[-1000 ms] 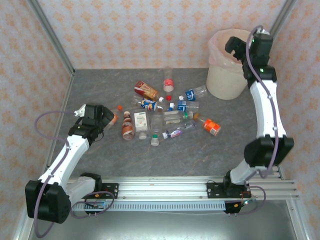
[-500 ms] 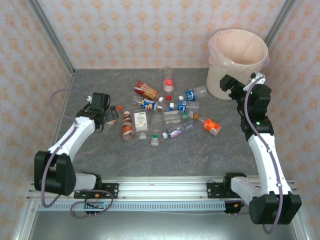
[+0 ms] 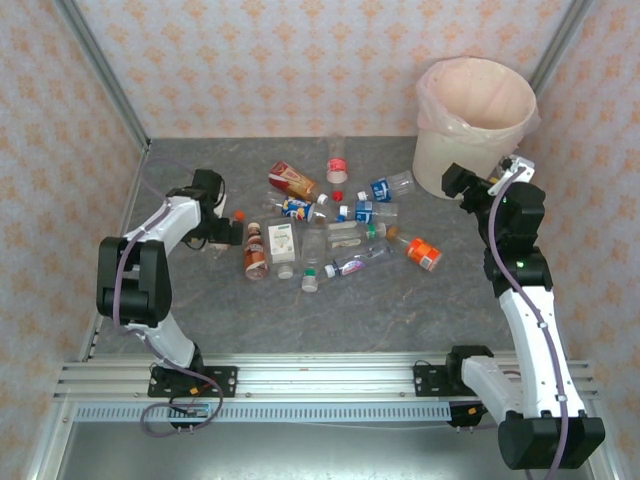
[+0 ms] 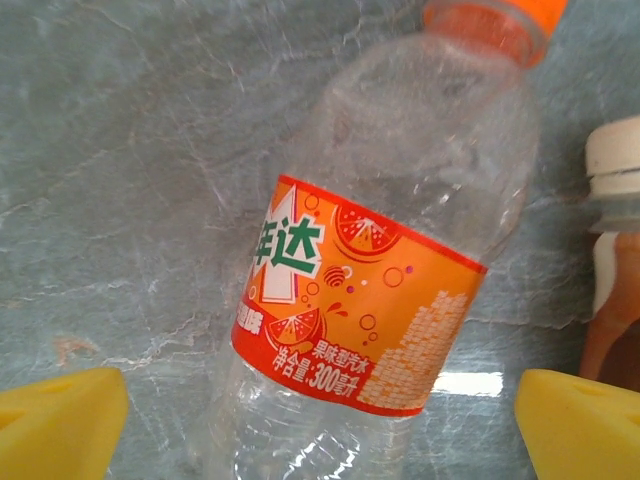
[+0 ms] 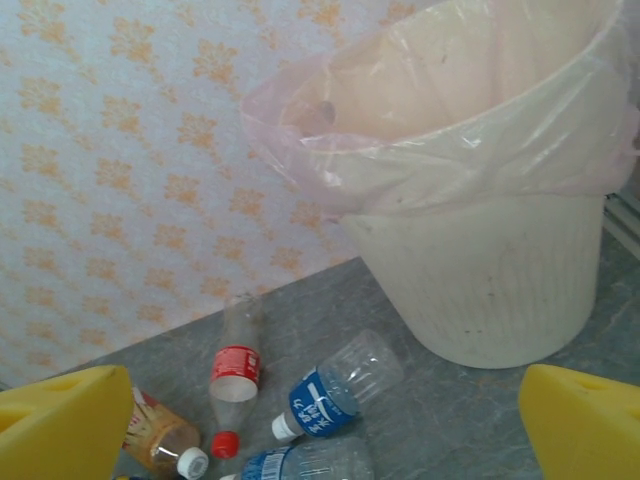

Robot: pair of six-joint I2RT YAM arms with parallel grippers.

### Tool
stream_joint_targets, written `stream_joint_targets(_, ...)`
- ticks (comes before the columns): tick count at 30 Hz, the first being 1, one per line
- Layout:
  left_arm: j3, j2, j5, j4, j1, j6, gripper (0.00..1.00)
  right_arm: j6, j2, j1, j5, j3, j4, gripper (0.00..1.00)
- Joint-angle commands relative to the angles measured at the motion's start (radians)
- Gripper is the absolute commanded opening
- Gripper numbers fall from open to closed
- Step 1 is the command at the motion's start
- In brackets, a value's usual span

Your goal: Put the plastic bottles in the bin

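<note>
While the left gripper (image 3: 222, 236) hangs low over the grey table (image 3: 400, 310) at about nine o'clock in the overhead view, its yellow fingers (image 4: 60, 425) stand spread wide, one on either side of a clear bottle with an orange label (image 4: 350, 310) and an orange cap — neither pad visibly touches it. That bottle lies flat, its cap pointing to about one o'clock in the left wrist view. Just beside it at three o'clock lies a brown bottle (image 4: 612, 300) with a cream cap.

At the middle of the table the rest of the plastic bottles (image 3: 345, 237) lie scattered in a loose heap, all on their sides. A white-labelled one (image 3: 281, 243) lies next to the brown bottle, a green-capped one (image 3: 311, 276) toward six o'clock, and an orange one (image 3: 423, 253) toward four o'clock. A red-labelled one (image 3: 336, 160) lies apart at twelve o'clock, and a blue-labelled one (image 3: 386, 186) is nearest the bin (image 3: 450, 165).

At about two o'clock the right gripper (image 3: 456, 183) hovers just beside the bin's near wall, its yellow fingers (image 5: 585, 425) spread wide apart and gripping no bottle. The bin stands upright in the one o'clock corner — a cream bucket with a pink bag (image 5: 450, 150) folded over its rim. In the right wrist view the red-labelled and blue-labelled bottles lie on the table at about eight o'clock from the bin's foot.
</note>
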State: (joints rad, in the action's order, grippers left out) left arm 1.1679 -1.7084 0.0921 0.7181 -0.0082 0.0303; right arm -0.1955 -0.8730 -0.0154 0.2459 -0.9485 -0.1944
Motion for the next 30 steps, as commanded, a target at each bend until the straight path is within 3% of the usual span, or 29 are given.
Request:
stream_joint_targets(1, 0.037, -0.035, 0.058, 0.053, 0.014, 0.102, 1.0, 0.044, 0.002, 0.005, -0.049, -0.039, -0.019, 0.99)
stream_joint_targets(6, -0.006, -0.058, 0.07, -0.047, 0.013, 0.119, 0.97, 0.044, -0.006, 0.005, -0.055, -0.041, -0.017, 0.99)
stream_joint_targets(22, -0.084, -0.076, -0.046, -0.174, 0.011, 0.126, 0.63, 0.024, 0.0, 0.005, -0.079, -0.042, -0.024, 0.99)
stream_joint_targets(30, -0.128, -0.007, -0.096, -0.234, -0.026, 0.111, 0.41, -0.002, 0.015, 0.005, -0.08, -0.021, -0.03, 0.99)
